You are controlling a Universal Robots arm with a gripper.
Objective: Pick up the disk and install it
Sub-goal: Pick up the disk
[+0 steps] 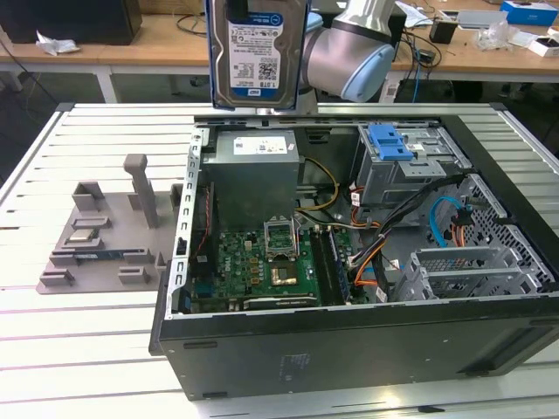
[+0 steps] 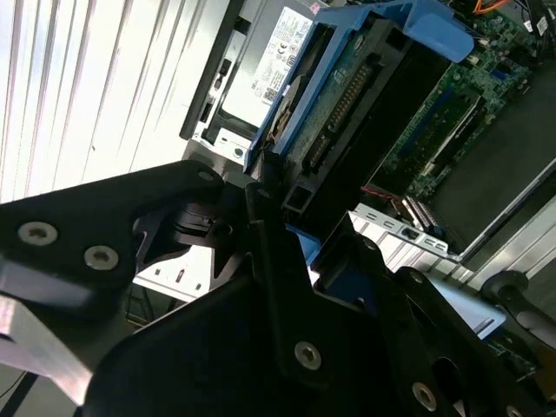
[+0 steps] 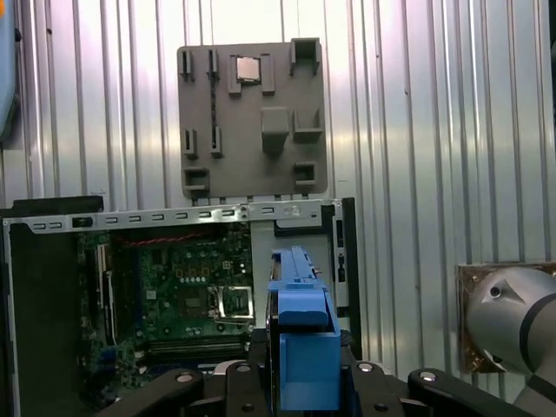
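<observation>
The disk (image 1: 258, 52), a silver drive with a blue-and-white label in a blue carrier, hangs upright high above the back left corner of the open computer case (image 1: 349, 345). Its label faces the exterior camera, and the arm (image 1: 354, 48) sits behind it. In the first wrist view my gripper (image 3: 302, 369) is shut on the disk (image 3: 301, 304), whose blue carrier edge stands between the black fingers. The second wrist view shows the disk (image 2: 347, 95) from its circuit-board side, clamped in the gripper (image 2: 282, 208), with the case below.
Inside the case are a grey power supply (image 1: 253, 170), the motherboard (image 1: 262, 262), cables, and a drive cage with a lone blue bracket (image 1: 390, 141). A grey fixture plate (image 1: 105, 236) lies on the slatted table at the exterior view's left. Cluttered benches stand behind.
</observation>
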